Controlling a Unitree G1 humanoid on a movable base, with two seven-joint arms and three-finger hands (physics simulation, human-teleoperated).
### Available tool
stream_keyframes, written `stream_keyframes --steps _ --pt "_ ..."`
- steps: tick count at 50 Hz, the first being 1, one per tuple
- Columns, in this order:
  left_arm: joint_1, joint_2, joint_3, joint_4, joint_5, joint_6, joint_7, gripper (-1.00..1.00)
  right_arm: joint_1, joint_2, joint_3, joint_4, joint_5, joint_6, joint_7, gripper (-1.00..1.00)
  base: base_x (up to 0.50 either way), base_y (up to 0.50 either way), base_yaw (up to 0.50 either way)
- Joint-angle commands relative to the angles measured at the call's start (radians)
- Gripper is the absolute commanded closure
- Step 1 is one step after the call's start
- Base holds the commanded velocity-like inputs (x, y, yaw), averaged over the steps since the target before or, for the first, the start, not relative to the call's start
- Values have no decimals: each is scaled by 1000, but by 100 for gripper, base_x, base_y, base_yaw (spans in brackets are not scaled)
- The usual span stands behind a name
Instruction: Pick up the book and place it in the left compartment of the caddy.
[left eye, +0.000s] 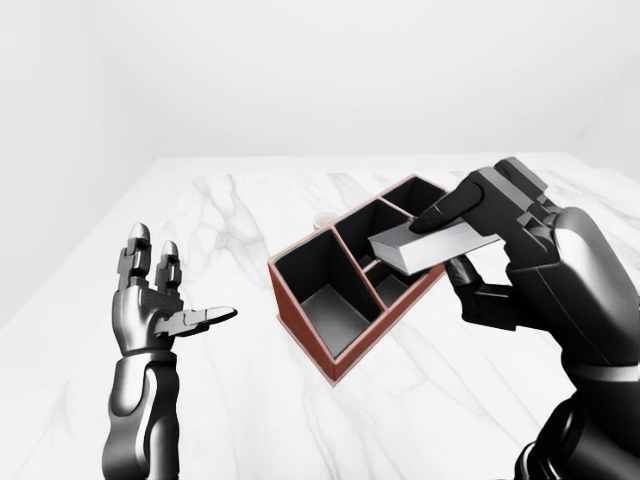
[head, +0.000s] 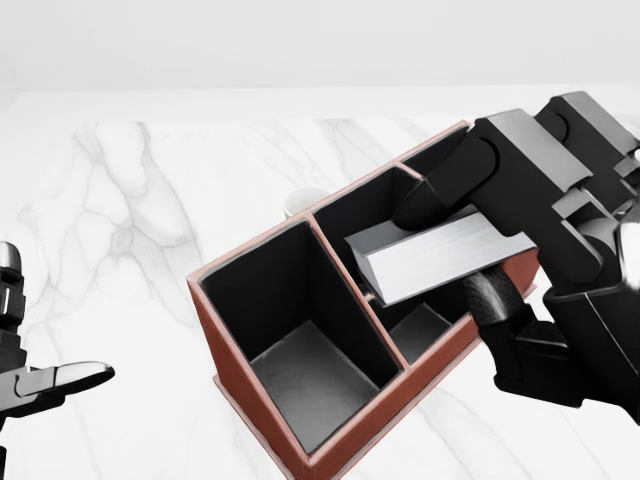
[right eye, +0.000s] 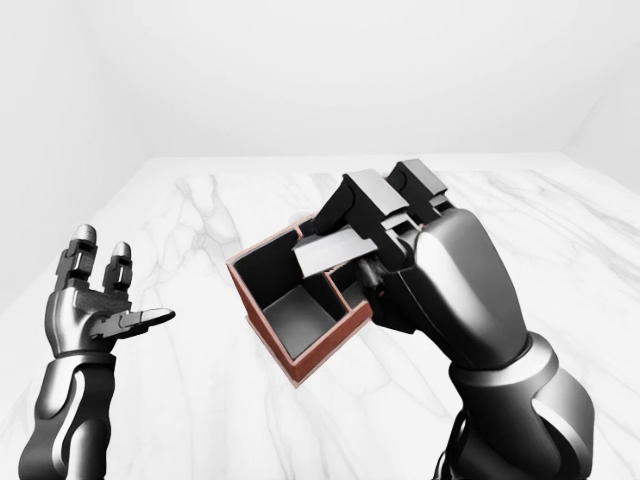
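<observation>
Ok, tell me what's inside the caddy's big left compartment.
Nothing shows in the left compartment of the caddy: bare dark floor. The book is held in the right hand over the middle compartments, hiding part of them.

Glossy dark-grey metallic arms, with black segmented three-fingered left hand (left eye: 160, 305) and right hand (left eye: 500, 240).

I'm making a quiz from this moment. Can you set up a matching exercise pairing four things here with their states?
Things:
1. book
2. left hand
3. left compartment
4. right hand

States:
A. open, holding nothing
B. empty
C. held above the caddy
D. fingers closed round the book

Pairs: 1-C, 2-A, 3-B, 4-D
</observation>
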Motion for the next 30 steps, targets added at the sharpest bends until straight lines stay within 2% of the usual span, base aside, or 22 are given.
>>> stream_keyframes --steps 1,8,30 --pt "1 0 -1 -6 -1 0 3 -100 50 -71 -5 -1 304 0 0 100 0 0 0" --pt "-1 1 3 -8 -3 0 3 -100 68 -109 27 76 397 0 0 100 0 0 0" --pt "0 0 0 -6 1 0 1 -100 50 -103 53 204 451 0 0 100 0 0 0"
